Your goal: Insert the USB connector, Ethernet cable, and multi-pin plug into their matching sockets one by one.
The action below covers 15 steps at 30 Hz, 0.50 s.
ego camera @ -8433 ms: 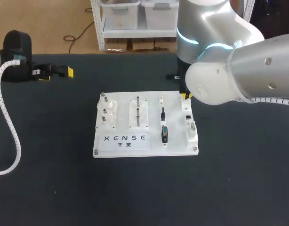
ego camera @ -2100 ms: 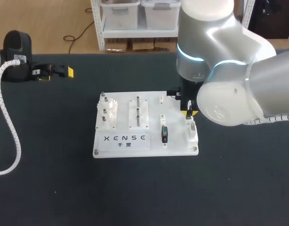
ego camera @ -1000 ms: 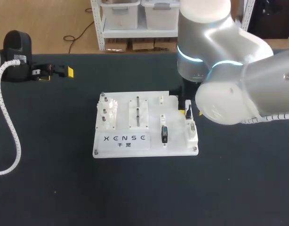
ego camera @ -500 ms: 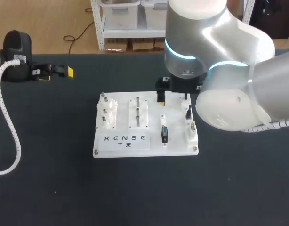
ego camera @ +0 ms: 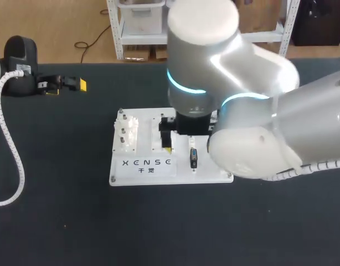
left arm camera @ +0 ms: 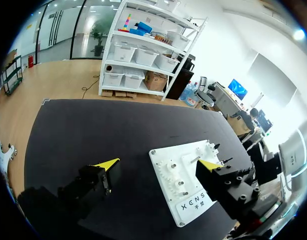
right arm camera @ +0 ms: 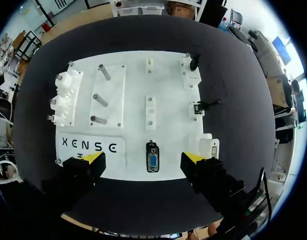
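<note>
My right gripper (right arm camera: 143, 159) hangs open over the near half of the white board (right arm camera: 128, 85), and nothing is between its fingers. Below and between its yellow tips the blue-faced multi-pin plug (right arm camera: 152, 161) lies in its holder, untouched. Its socket block (right arm camera: 212, 149) is beside the right finger. A black USB connector (right arm camera: 194, 62) stands in the far socket and the Ethernet cable (right arm camera: 203, 105) sits in the middle one. In the head view my right gripper (ego camera: 189, 148) and arm cover the board's (ego camera: 142, 172) right half; the multi-pin plug (ego camera: 194, 159) shows. My left gripper (ego camera: 67, 87) stays far left, open and empty.
A white block with gear pegs (right arm camera: 63, 97) and a plate with three metal pins (right arm camera: 101, 95) fill the board's left half. Two small holders (right arm camera: 150, 106) in the board's middle stand empty. In the left wrist view my left gripper (left arm camera: 158, 164) faces the board (left arm camera: 191, 200) across bare black table.
My right gripper let go of the Ethernet cable at the board's right sockets, opened wide and swung left and nearer, over the board's middle. The left arm has not moved.
</note>
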Available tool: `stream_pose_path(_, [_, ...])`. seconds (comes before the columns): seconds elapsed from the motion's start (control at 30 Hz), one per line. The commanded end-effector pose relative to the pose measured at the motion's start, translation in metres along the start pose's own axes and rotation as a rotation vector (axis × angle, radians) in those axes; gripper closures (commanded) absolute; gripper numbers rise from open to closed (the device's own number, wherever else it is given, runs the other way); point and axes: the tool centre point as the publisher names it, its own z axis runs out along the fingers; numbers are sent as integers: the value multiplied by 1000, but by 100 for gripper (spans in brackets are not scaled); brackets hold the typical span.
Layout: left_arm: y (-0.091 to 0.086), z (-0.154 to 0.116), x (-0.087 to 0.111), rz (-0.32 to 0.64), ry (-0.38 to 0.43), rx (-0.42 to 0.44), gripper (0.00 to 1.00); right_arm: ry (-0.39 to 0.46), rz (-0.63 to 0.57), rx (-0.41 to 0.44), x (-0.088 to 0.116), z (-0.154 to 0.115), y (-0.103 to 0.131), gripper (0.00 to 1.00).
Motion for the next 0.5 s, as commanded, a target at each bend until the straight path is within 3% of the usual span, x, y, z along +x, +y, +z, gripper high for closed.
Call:
stream_pose_path(0.03, [0,0,0,0,0,0,0,15,2,15,4,7,5,0])
stream_pose_path(0.17, [0,0,0,0,0,0,0,27,16,27,9,14,1,0])
stream_pose_path(0.33, [0,0,0,0,0,0,0,37,40,27,9,21,-6,8])
stream_pose_path(0.37, [0,0,0,0,0,0,0,39,48,24,8,22,-7,12])
stream_pose_path(0.4, [0,0,0,0,0,0,0,41,51,21,8,23,-8,24])
stream_pose_path(0.5, [0,0,0,0,0,0,0,49,59,13,6,25,-9,33])
